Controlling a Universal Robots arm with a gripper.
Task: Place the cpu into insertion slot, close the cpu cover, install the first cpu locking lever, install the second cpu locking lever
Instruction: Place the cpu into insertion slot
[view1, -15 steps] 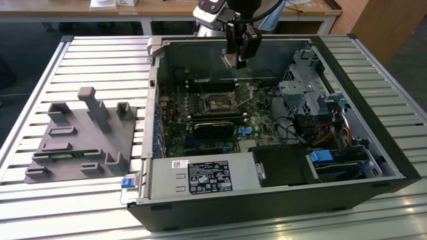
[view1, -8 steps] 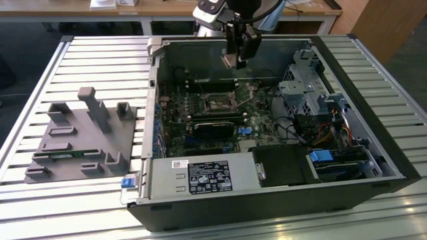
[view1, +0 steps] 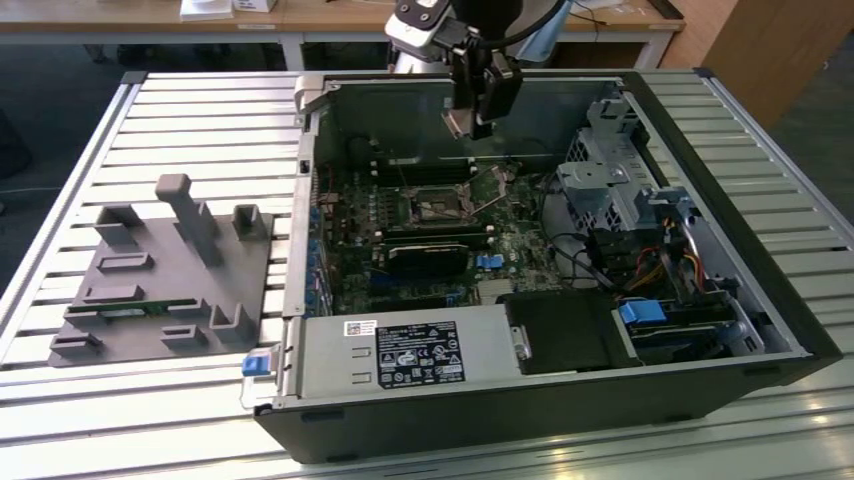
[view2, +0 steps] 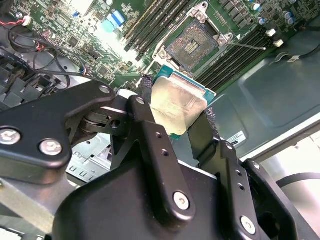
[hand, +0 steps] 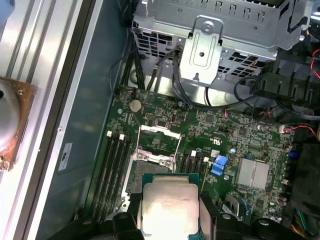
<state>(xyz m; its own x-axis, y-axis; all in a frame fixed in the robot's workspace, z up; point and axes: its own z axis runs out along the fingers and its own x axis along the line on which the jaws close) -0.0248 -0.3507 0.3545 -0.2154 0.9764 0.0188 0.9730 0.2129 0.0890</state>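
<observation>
cpu (view2: 178, 109) within end effector (view2: 176, 101) grip

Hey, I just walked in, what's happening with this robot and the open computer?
A robot arm's gripper hangs over the open computer case, its jaws shut on the cpu, whose silver top shows in both wrist views. The chip is in the air above the motherboard, near the insertion slot but not in it. The slot lies uncovered and empty with its contacts exposed, so nothing has been seated or locked yet.
</observation>
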